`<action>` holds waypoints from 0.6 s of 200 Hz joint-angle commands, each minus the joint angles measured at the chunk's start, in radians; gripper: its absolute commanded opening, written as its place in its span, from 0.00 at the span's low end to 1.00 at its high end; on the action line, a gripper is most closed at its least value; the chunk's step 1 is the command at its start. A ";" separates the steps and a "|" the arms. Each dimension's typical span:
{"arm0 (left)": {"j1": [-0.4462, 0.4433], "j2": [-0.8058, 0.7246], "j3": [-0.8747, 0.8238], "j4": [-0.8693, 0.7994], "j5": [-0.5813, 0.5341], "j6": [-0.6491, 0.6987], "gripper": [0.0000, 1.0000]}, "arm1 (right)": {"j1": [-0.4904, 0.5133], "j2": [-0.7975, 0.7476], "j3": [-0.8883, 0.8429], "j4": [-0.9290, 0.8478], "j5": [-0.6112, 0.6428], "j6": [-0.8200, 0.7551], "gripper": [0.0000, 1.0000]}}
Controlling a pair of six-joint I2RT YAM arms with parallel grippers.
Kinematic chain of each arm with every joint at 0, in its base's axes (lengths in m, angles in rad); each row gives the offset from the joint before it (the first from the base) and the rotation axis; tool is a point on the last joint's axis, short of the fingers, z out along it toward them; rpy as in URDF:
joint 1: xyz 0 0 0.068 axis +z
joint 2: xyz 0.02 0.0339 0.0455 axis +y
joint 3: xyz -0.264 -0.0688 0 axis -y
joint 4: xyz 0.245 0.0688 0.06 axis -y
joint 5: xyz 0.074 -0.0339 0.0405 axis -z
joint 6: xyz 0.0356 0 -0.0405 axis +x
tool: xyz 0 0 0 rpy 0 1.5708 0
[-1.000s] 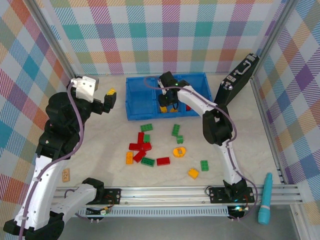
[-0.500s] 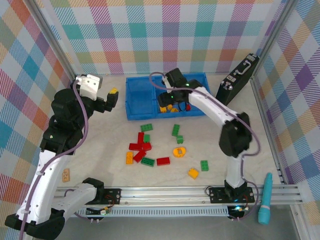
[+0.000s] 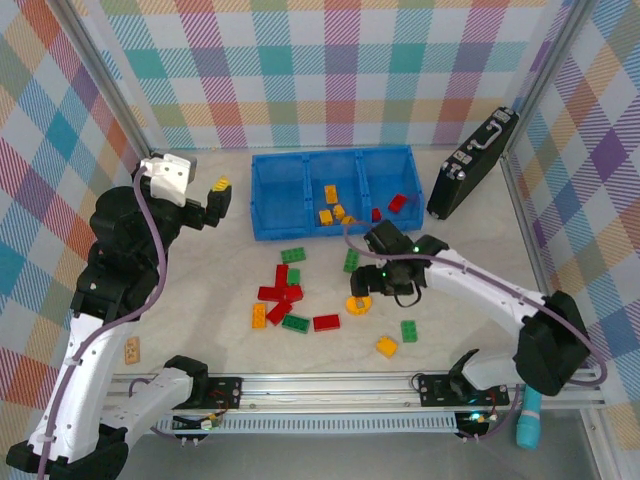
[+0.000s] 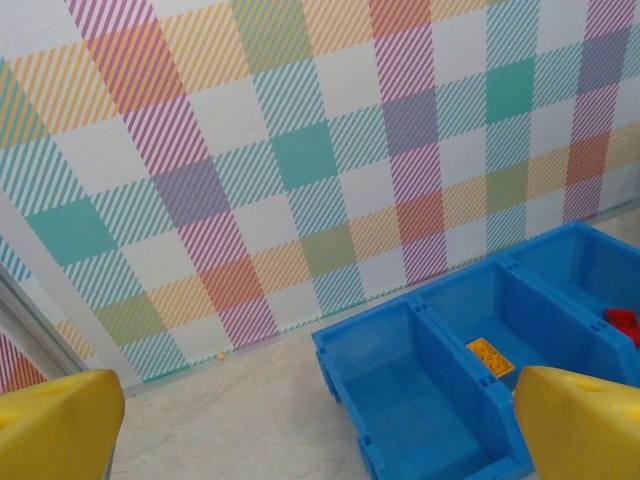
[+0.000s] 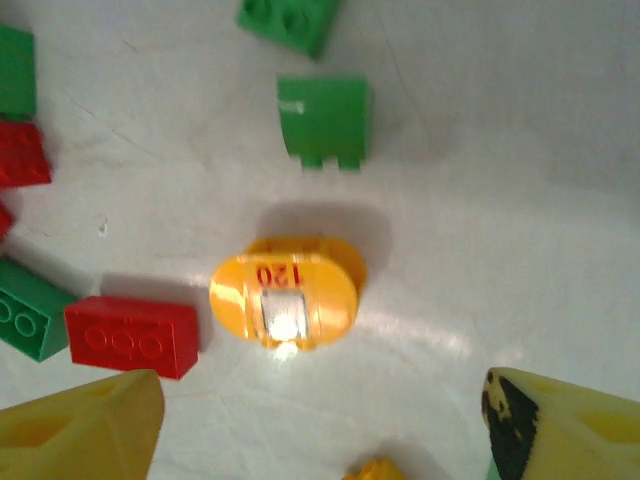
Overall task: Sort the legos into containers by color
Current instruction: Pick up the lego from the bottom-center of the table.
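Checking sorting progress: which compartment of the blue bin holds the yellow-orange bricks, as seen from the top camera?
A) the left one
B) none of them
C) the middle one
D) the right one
C: the yellow-orange bricks lie in the middle compartment, while the red bricks sit in the compartment to its right.
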 commanded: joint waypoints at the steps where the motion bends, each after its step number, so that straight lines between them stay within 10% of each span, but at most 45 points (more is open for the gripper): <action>1: -0.004 -0.022 -0.012 0.038 0.018 -0.007 1.00 | 0.020 -0.073 -0.066 0.045 -0.038 0.134 0.88; 120: -0.004 -0.032 -0.010 0.036 0.024 -0.013 1.00 | 0.128 0.238 0.016 0.096 0.050 0.042 0.99</action>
